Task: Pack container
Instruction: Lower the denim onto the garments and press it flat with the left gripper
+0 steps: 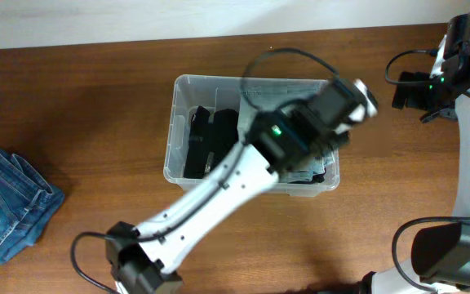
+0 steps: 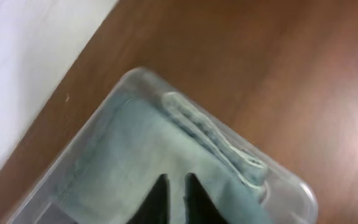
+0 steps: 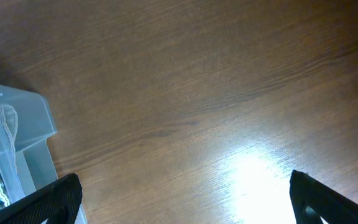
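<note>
The clear plastic container (image 1: pixel 172 139) stands mid-table with black garments (image 1: pixel 206 139) in its left half. My left arm reaches across it, and the left gripper (image 1: pixel 351 96) is over its far right corner. In the left wrist view the fingers (image 2: pixel 176 186) are nearly together, above a pale blue denim garment (image 2: pixel 135 143) that lies inside the container's rounded corner (image 2: pixel 294 183). My right gripper (image 3: pixel 185 208) is wide open and empty above bare table, right of the container (image 3: pixel 39 121). It also shows in the overhead view (image 1: pixel 410 91).
A folded pair of blue jeans (image 1: pixel 6 204) lies on the wooden table at the far left. A pale wall or strip (image 1: pixel 219 16) runs along the table's far edge. The right arm's base and cables (image 1: pixel 447 245) stand at the right.
</note>
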Available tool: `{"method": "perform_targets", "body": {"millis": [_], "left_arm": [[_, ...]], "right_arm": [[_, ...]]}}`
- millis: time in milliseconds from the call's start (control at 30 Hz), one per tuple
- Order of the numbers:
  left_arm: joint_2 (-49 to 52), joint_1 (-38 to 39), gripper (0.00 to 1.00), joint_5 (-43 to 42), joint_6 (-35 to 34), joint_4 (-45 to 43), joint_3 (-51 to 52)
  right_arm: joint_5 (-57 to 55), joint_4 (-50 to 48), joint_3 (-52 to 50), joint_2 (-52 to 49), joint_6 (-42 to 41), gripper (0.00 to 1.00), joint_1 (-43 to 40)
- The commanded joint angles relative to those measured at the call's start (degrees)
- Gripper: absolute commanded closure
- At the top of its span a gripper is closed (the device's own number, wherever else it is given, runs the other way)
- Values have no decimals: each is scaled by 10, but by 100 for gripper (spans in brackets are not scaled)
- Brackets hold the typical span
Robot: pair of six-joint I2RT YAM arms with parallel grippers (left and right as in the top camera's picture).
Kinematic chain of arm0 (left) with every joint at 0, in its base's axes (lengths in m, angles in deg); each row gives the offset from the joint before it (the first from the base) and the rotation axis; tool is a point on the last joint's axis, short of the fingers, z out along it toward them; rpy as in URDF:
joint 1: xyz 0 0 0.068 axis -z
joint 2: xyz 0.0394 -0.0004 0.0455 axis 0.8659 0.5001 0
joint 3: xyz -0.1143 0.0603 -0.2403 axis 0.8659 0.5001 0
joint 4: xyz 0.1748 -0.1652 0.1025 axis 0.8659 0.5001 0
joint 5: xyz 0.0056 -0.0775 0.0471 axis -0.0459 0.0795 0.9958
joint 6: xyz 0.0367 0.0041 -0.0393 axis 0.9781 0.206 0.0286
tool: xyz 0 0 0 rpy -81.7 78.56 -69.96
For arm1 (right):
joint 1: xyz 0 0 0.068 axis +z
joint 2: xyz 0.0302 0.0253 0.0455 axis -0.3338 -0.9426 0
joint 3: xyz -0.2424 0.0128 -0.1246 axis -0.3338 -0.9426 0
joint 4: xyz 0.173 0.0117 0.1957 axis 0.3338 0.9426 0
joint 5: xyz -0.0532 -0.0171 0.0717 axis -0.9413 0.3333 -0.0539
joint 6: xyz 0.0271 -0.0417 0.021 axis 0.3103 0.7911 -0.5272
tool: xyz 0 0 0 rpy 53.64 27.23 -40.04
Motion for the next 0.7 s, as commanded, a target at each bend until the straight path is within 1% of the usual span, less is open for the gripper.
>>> {"method": "perform_targets", "body": {"millis": [0, 67, 133, 167, 333, 500, 667], "left_arm": [[-3, -47, 99, -15, -204, -7, -10], [0, -66, 100, -40, -228, -9, -10], [7, -79, 100, -91, -229, -10, -10], [12, -83, 99, -104, -229, -9, -10], [59, -87, 99, -117, -244, -7, -10], [113, -87, 99, -190, -244, -3, -10], [162, -87, 99, -194, -244, 3, -10]], "right_arm": [[-5, 0, 4, 2, -4, 1, -2], [-5, 0, 4, 2, -4, 1, -2], [-5, 0, 4, 2, -4, 1, -2], [-5, 0, 4, 2, -4, 1, -2], [-5, 0, 4, 2, -4, 1, -2], [-5, 0, 4, 2, -4, 1, -2], [-5, 0, 4, 2, -4, 1, -2]]}}
